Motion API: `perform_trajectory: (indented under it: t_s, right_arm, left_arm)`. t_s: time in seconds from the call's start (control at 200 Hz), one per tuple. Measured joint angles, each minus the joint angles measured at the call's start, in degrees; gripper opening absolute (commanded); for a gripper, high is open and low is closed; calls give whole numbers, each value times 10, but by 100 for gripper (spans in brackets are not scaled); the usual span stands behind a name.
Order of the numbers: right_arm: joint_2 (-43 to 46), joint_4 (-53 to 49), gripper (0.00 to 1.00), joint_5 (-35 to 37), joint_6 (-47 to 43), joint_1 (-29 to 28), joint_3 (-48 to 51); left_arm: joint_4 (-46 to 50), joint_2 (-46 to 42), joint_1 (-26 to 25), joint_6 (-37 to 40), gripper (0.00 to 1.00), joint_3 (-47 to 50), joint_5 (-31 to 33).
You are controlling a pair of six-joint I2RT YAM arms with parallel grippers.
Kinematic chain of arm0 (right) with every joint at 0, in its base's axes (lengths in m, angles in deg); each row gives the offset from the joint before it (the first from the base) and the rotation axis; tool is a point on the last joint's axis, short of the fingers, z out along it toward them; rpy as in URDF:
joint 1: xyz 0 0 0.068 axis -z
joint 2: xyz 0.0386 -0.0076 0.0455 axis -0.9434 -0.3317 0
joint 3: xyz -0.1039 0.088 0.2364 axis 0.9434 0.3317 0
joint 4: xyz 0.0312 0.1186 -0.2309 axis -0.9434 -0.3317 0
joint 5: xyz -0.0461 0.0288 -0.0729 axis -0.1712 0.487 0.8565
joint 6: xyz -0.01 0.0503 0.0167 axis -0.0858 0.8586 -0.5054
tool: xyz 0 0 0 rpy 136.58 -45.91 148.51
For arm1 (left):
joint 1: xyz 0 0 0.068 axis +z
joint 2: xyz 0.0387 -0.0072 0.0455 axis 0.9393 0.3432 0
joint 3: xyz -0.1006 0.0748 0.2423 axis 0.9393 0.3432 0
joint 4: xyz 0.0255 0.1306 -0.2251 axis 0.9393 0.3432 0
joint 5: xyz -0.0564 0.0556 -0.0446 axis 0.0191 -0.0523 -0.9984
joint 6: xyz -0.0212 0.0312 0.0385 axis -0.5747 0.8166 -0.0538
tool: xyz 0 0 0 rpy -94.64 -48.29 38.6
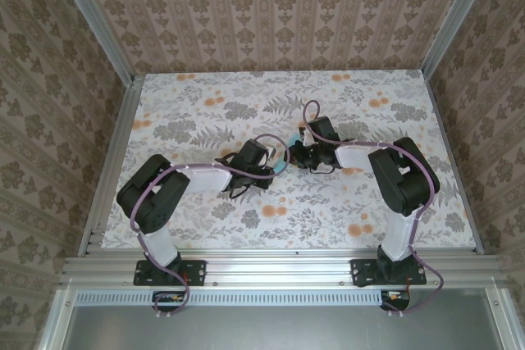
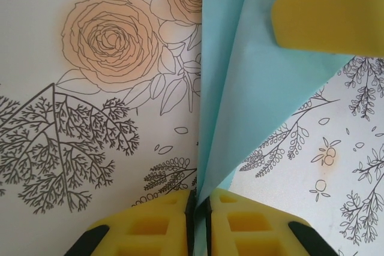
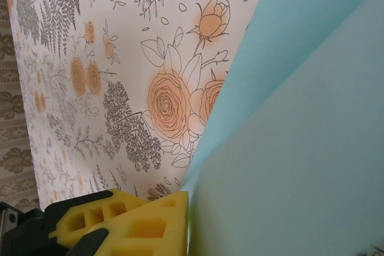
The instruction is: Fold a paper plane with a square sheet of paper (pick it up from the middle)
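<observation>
At the centre of the top view, the left gripper and the right gripper meet almost tip to tip over the floral bench. The square sheet of paper shows as a small turquoise patch between them.

Left arm pose: the base sits at the lower left of the frame and the elbow is raised at the left. The forearm reaches right and slightly up toward the centre.

Right arm pose: the base sits at the lower right and the elbow is raised at the right. The forearm runs left to the centre, with the wrist bent at the end.

Left wrist view: the two yellow fingers lie at the bottom edge, pressed together, with the narrow lower end of the sheet pinched in the slit between them. From that point the sheet widens toward the top of the frame. It is folded, with a lengthwise crease running up from the fingers and one layer lying over another. A yellow finger of the right gripper overlaps the sheet in the upper right corner.

Right wrist view: one yellow finger sits at the lower left, its inner face against the sheet. The sheet occupies the right side of the frame in two overlapping layers. The opposing finger is hidden behind the paper, so it cannot be told whether this pair is clamped.
</observation>
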Motion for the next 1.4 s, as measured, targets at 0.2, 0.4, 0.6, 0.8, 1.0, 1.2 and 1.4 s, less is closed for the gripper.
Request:
perform_trajectory:
  t_s: [0.2,0.4,0.6,0.8,1.0,1.2,1.4]
  right_arm:
    - [-16,-7,16,5,-28,5,-22]
    - [-34,-13,16,4,-46,12,-30]
    - [-47,-12,16,-11,-58,19,-31]
    - [-51,-9,19,-32,-61,26,-31]
    - [-58,10,20,-54,-58,33,-31]
    - [-64,25,20,-67,-54,37,-30]
    - [-67,38,23,-72,-47,38,-29]
  left_arm:
    - [-1,0,0,14,28,0,-14]
    - [-3,-8,5,26,43,2,-61]
    - [-23,-16,56,-1,44,11,-158]
    - [-68,-9,108,-65,42,10,-238]
    - [-84,49,118,-106,35,-19,-284]
    - [-82,79,118,-119,28,-49,-300]
    - [-82,91,117,-118,27,-57,-315]
